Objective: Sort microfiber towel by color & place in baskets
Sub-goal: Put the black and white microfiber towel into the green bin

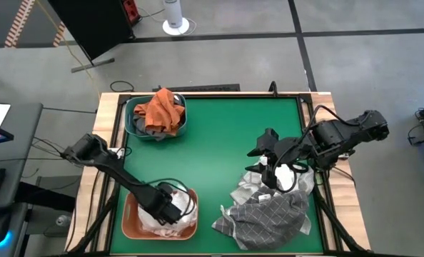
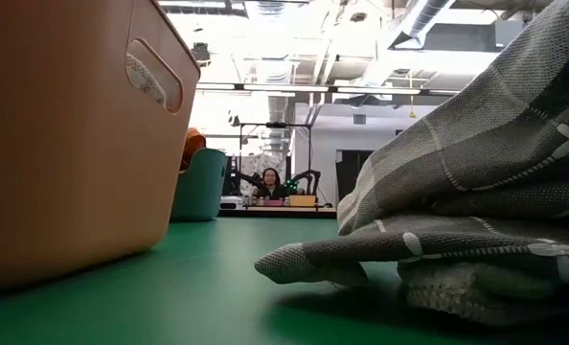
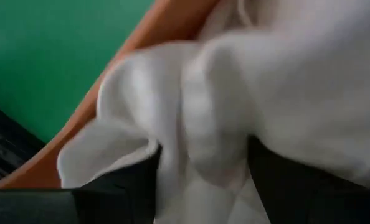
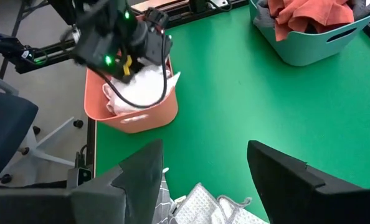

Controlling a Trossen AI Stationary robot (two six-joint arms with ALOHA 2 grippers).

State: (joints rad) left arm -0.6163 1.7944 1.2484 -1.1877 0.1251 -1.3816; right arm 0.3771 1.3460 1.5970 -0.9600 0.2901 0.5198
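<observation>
The left gripper is reaching down inside the salmon basket at the table's near left, pressing into a white towel, its fingers part open and not gripping. The right gripper, fingers spread and empty, is hovering over the towel pile at the near right, the nearer arm to it. A rust towel is filling the teal basket.

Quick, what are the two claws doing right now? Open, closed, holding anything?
Left claw: down in the salmon basket among the white towels; part open, not gripping.
Right claw: open and empty, above the towel pile.
</observation>
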